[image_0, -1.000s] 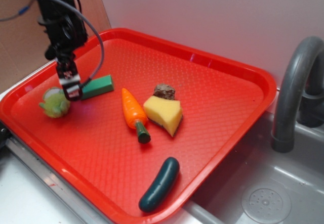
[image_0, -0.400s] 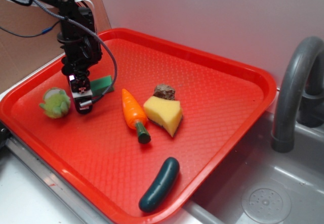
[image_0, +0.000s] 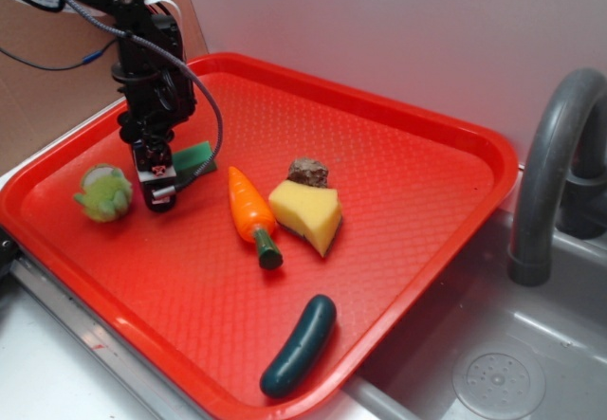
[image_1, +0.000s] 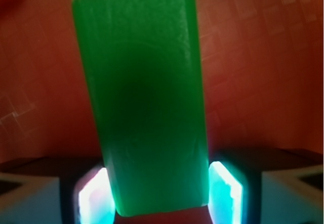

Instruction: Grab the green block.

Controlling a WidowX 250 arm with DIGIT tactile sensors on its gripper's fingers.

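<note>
At the left of the exterior frame the gripper (image_0: 159,191) is lowered onto the red tray (image_0: 417,126), straddling the near end of the green block (image_1: 144,102). Its fingers (image_1: 225,193) flank the block closely on both sides; firm contact cannot be told.

Gripper (image_0: 157,185) lowered, pointing down, jaws apart.

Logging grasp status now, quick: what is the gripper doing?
Gripper: open, one finger on each side of the green block's near end, down on the red tray; not clamped yet.
</note>
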